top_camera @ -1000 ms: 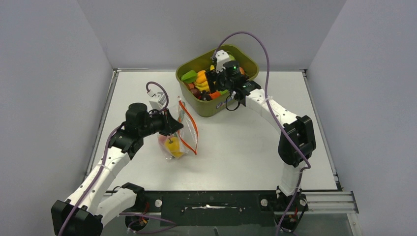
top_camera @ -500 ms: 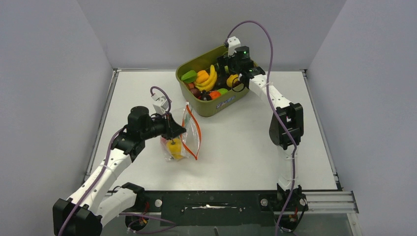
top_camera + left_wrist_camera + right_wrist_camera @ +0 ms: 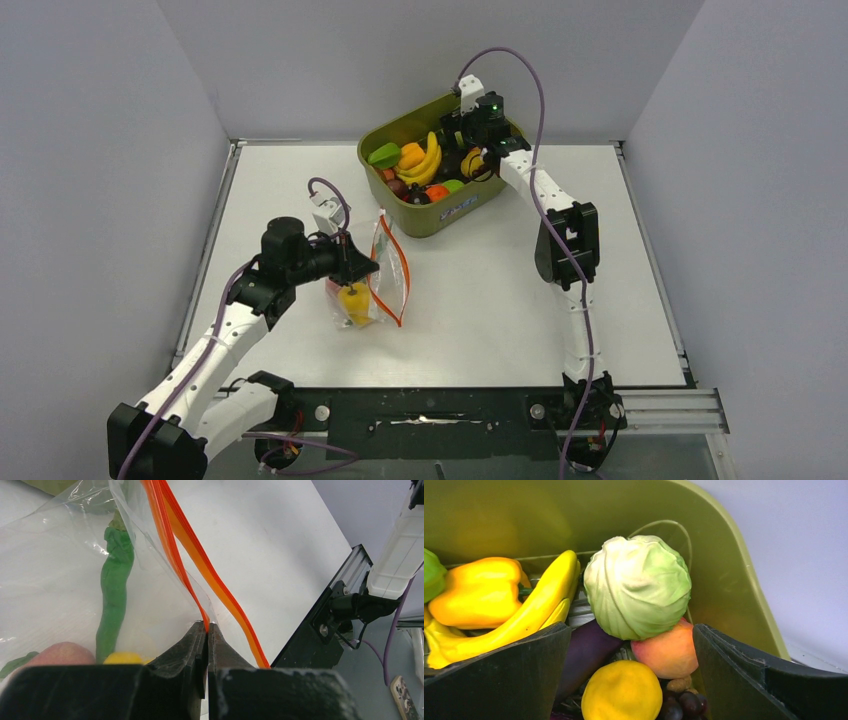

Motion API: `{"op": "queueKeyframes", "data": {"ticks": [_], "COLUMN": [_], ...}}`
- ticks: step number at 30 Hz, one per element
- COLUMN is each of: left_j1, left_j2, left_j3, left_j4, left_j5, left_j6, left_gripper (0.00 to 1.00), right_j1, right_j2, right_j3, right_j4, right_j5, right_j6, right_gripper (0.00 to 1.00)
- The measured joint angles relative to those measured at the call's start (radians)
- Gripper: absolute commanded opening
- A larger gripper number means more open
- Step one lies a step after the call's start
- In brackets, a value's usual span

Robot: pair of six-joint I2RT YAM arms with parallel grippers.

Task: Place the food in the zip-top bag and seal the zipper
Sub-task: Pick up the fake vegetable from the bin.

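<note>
1. Right wrist: right gripper (image 3: pixel 631 630) is spread wide and empty, down inside the olive tub (image 3: pixel 729 590). The cabbage (image 3: pixel 638 585) sits dead ahead, centred between the fingers and just past the tips. It's round, so there's no long axis to line up on.
2. Cabbage rests on a peach (image 3: pixel 666 652) and an eggplant (image 3: pixel 584 650). Tub also holds a yellow pepper (image 3: pixel 476 595), a banana (image 3: pixel 524 615) and a lemon (image 3: pixel 621 692).
3. Left gripper (image 3: pixel 206 630) is pressed together, pinching one lip of the zip-top bag (image 3: pixel 50 580) right at the zipper (image 3: pixel 200 555). Mouth gapes.
4. In the bag: green pod (image 3: pixel 112 590), pink-red fruit (image 3: pixel 60 655), a yellow piece (image 3: pixel 122 657).
5. Top external: bag is close beside the tub, on the left arm's side, with the zipper running roughly near-to-far. Right arm is the one at the food, so my guess is it closes on the cabbage next.
</note>
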Motion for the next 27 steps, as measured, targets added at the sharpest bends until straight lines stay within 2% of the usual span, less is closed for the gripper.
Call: {"op": "queueKeyframes", "data": {"ticks": [10,19,27], "left_j1": [-0.002,-0.002,-0.002], "left_j2": [-0.003,-0.013,-0.014], "left_j3": [0.0,0.0,0.0], "left_j4": [0.0,-0.001,-0.001], "left_j5": [0.0,-0.015,-0.018], "left_j6": [0.005,0.012,0.012], "left_gripper": [0.0,0.0,0.0], "right_j1": [-0.006,-0.013,-0.018], "right_j2": [0.129,0.156,0.156], "right_j3": [0.08,0.08,0.08], "right_j4": [0.053,0.08,0.122], "right_j5": [0.027,0.061,0.025], "right_j6": [-0.034,-0.037,-0.047], "right_gripper": [0.98,1.0,0.75]}}
